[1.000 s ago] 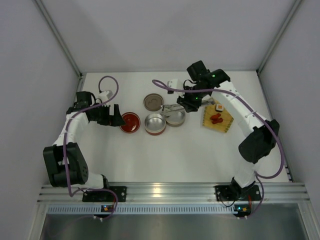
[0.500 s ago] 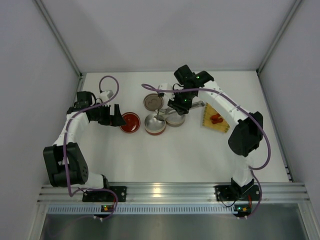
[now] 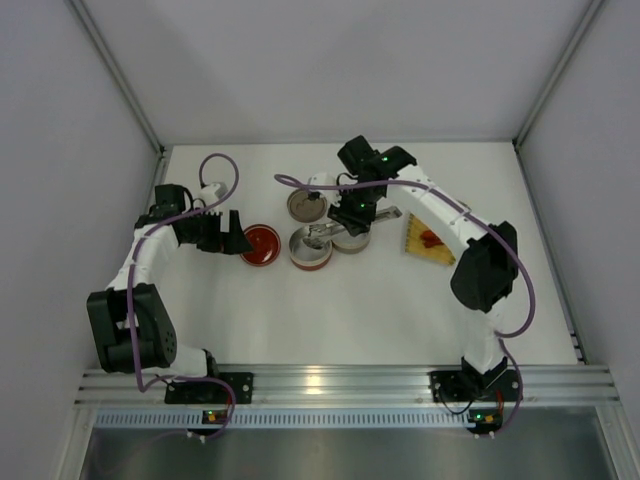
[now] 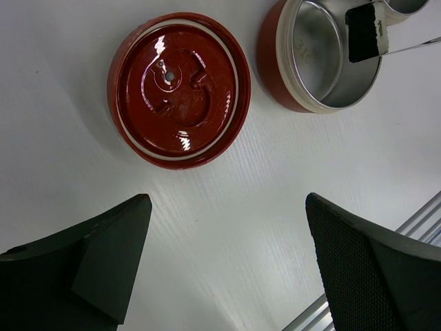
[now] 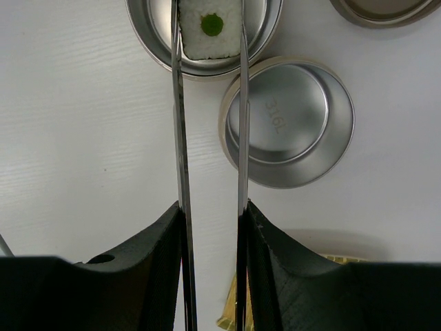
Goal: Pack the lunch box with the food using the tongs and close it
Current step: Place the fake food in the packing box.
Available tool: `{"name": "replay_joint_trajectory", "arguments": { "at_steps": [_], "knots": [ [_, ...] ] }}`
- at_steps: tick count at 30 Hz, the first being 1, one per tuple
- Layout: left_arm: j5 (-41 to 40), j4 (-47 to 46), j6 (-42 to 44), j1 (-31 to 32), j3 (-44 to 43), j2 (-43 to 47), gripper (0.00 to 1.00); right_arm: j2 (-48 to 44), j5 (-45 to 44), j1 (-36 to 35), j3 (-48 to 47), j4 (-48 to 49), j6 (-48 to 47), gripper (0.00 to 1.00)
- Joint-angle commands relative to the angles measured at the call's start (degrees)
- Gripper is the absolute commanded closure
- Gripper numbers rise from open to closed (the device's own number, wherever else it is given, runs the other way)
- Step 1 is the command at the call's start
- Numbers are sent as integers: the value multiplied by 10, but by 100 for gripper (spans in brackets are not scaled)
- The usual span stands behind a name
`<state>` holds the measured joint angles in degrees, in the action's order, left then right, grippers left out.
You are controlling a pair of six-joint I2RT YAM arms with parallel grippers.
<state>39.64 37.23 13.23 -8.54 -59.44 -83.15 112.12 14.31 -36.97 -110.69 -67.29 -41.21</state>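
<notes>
Mid-packing: the right gripper [image 5: 212,215] pinches the tongs [image 5: 180,138] on a sushi [image 5: 210,27] above the bowls [image 5: 286,124], so I judge lowering and easing off comes next; left gripper [image 4: 226,207] gapes wide, empty.

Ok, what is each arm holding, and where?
The right gripper is shut on the tongs, its jaws squeezing both blades partway along; the tong tips pinch a sushi piece by its sides. The left gripper is open, holding nothing.
</notes>
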Motion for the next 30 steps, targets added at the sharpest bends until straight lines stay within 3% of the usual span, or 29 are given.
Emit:
{"name": "replay_joint_trajectory", "arguments": {
  "at_steps": [1, 30],
  "knots": [
    [18, -15, 7, -2, 3, -3, 2, 13, 10, -14, -22, 33, 9, 74],
    [18, -19, 12, -2, 2, -18, 2, 31, -27, -28, -7, 3, -23, 66]
  ]
}}
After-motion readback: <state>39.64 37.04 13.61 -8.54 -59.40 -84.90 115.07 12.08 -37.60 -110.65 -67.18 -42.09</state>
